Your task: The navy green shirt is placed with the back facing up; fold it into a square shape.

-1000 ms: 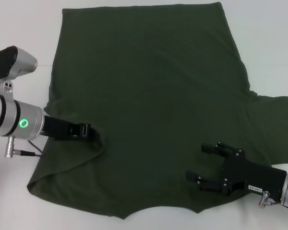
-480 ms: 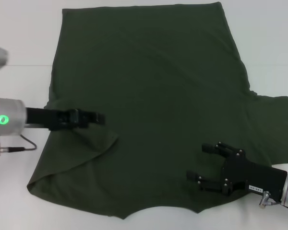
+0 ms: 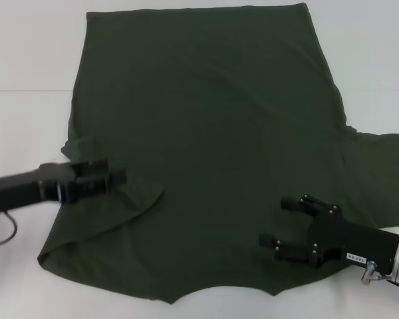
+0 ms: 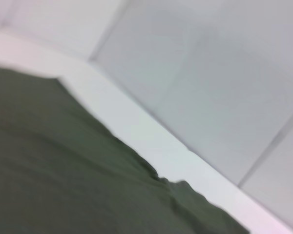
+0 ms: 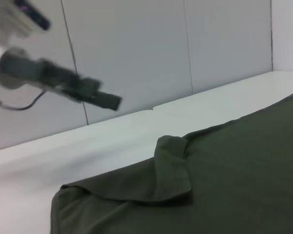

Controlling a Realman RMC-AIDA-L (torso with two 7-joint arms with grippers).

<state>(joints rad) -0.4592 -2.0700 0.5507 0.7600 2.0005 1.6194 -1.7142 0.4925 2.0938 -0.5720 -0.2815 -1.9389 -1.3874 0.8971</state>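
Note:
The navy green shirt [image 3: 213, 133] lies spread flat on the white table, also seen in the left wrist view [image 4: 63, 170] and the right wrist view [image 5: 234, 170]. Its left sleeve [image 3: 136, 196] is folded inward over the body, and the fold shows as a flap [image 5: 173, 165]. My left gripper [image 3: 113, 177] hovers over that flap, open and empty, lifted clear of the cloth [image 5: 107, 101]. The right gripper [image 3: 274, 222] rests open over the shirt's near right part, nothing between its fingers.
White table [image 3: 26, 60] surrounds the shirt on the left, far and right sides. The right sleeve [image 3: 386, 166] still lies spread outward near the table's right side. A grey panelled wall [image 5: 136, 48] stands behind the table.
The left gripper carried the left sleeve inward, let it go on the shirt's body, then drew back to the left and higher. The right gripper stayed put.

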